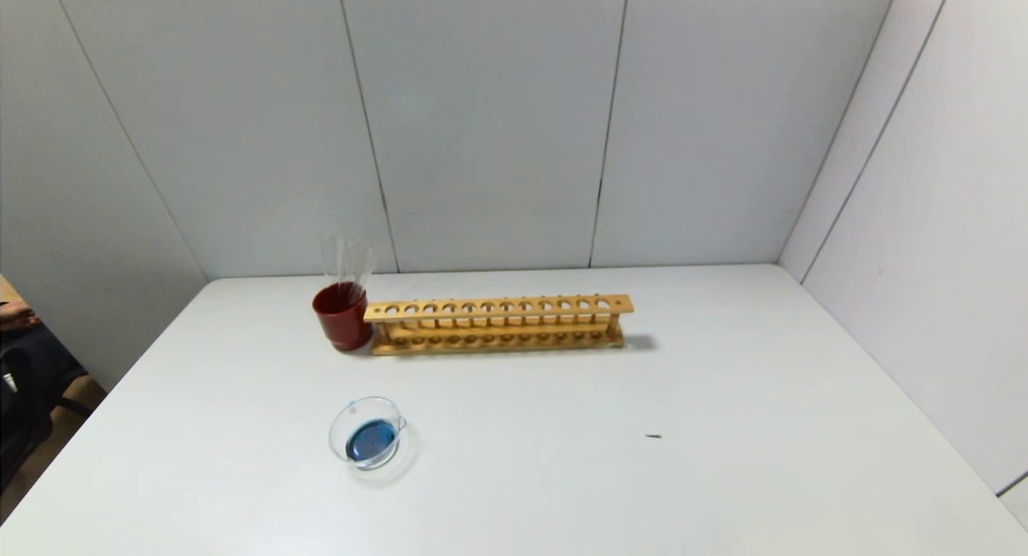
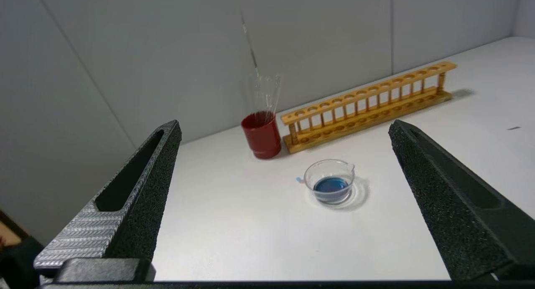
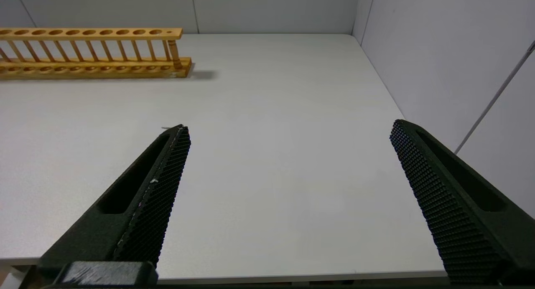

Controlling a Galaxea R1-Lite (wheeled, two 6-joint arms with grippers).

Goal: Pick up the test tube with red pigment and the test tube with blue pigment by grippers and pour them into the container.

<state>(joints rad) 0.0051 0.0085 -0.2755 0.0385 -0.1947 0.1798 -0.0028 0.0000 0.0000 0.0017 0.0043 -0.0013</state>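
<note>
The container (image 1: 369, 432) is a small clear glass bowl with blue liquid in it, on the white table at front left; it also shows in the left wrist view (image 2: 330, 184). Clear tubes (image 1: 347, 260) stand in a dark red cup (image 1: 341, 316) behind it. No tube with red or blue-teal liquid shows. My left gripper (image 2: 284, 128) is open and empty, back near the table's front edge, well short of the bowl. My right gripper (image 3: 288, 128) is open and empty over the bare front right of the table. Neither gripper shows in the head view.
A wooden tube rack (image 1: 498, 324) with empty holes stands right of the red cup, also in the left wrist view (image 2: 368, 105) and right wrist view (image 3: 92, 53). A small dark speck (image 1: 653, 436) lies on the table. Grey walls close off the back and right.
</note>
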